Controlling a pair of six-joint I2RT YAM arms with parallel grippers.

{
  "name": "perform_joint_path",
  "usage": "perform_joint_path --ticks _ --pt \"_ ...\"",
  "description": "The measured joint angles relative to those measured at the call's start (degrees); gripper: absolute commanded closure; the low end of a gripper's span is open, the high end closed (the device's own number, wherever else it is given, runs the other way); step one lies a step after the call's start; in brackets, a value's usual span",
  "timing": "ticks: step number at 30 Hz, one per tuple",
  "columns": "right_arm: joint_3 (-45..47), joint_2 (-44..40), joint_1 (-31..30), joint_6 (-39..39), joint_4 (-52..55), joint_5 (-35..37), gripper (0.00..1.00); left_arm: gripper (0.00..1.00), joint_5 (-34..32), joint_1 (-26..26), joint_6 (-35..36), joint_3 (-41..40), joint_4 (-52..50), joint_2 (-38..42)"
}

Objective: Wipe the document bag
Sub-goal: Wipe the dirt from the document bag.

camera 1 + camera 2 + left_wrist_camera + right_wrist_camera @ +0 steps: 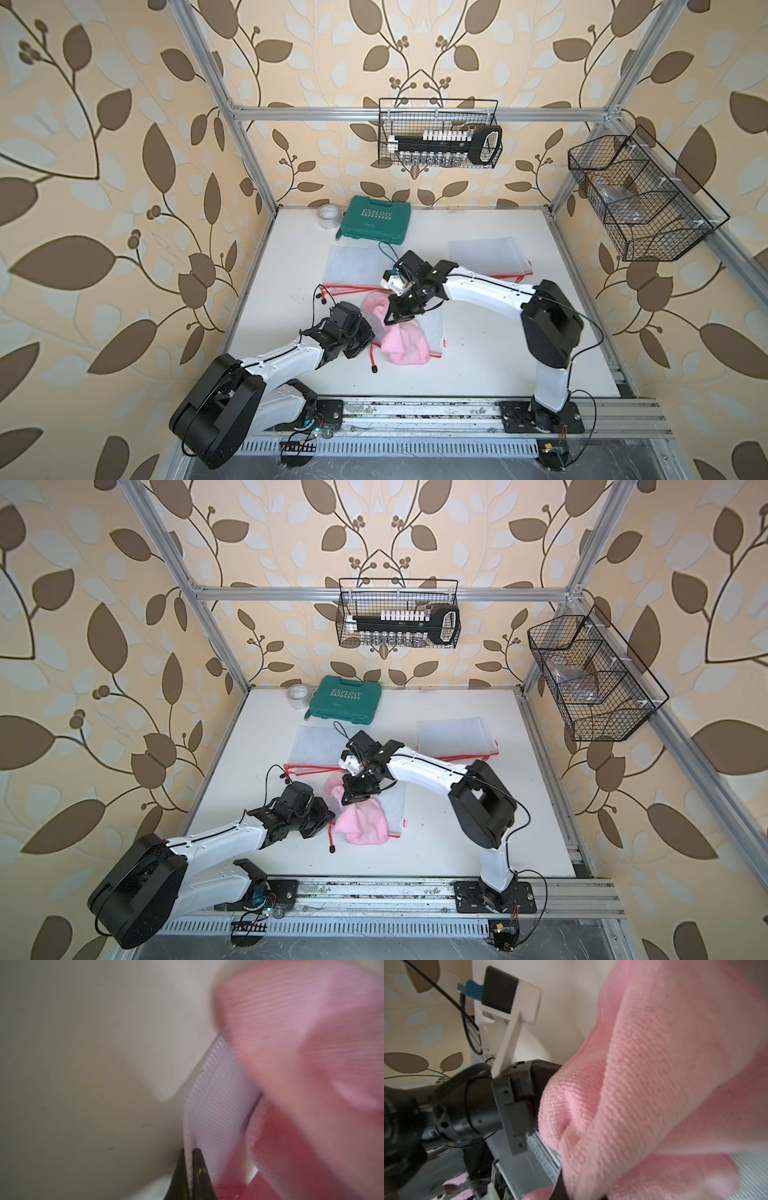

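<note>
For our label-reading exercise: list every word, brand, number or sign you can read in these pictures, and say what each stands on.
"EXPLOIT": on the lid of the green case, with a row of arrow marks beneath it.
Small print lower on that lid: too small to read.
Print on the tape roll: too faint to read.
Red tag on the bag: too small to read.

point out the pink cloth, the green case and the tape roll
pink cloth (405, 347), in a top view, near fold
green case (376, 222), in a top view, lid middle
tape roll (330, 223), in a top view, side wall
</note>
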State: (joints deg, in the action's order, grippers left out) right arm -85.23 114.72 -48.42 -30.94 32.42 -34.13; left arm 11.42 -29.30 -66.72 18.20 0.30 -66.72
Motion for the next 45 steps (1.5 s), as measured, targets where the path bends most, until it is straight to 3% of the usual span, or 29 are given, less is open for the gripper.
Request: perform_joint_path --ticks 4,9,15,18,21,28,31,34,38,43,45 --pt "-0.33 5.79 -0.04 -1.99 -2.64 -2.97 1.00 1.00 -0.02 0.00 0.00 0.04 -0.07 0.00" --pt "7.78 4.11 9.09 -1.97 1.49 1.46 1.00 1.00 -0.04 0.00 -0.13 0.13 -0.02 -0.09" --pt "12.11 -10.08 17.25 2.95 14.60 25.09 1.00 1.00 -0.61 -0.28 -0.15 1.18 -2.32 -0.15" --pt "11.15 -15.74 14.67 5.46 18.36 28.17 1.00 1.00 -0.98 -0.28 0.13 2.01 -3.50 -0.35" --pt "6.82 -15.04 9.81 6.67 17.88 22.69 1.00 1.00 -0.98 -0.28 0.31 2.67 -3.54 -1.36" --pt "0.00 -0.98 0.79 3.13 3.08 3.52 1.00 1.00 -0.98 -0.28 0.46 3.15 -3.56 -2.21" --pt "2.89 2.25 1.79 -0.96 -3.45 -1.16 1.00 1.00 -1.01 -0.28 0.48 3.15 -3.63 -2.19" --pt "8.35 2.34 6.56 -3.19 -5.35 -1.99 1.00 1.00 -1.03 -0.28 0.50 3.15 -3.63 -2.16" --pt "9.51 1.22 12.74 0.74 3.61 7.06 1.00 1.00 -1.01 -0.28 0.59 3.15 -3.52 -2.14" --pt "11.13 -8.94 14.49 5.42 15.32 23.17 1.00 1.00 -1.01 -0.22 1.22 3.17 -3.93 -1.92" --pt "10.21 -12.31 13.51 6.99 19.02 26.12 1.00 1.00 -0.92 0.13 1.68 3.21 -4.33 -1.92"
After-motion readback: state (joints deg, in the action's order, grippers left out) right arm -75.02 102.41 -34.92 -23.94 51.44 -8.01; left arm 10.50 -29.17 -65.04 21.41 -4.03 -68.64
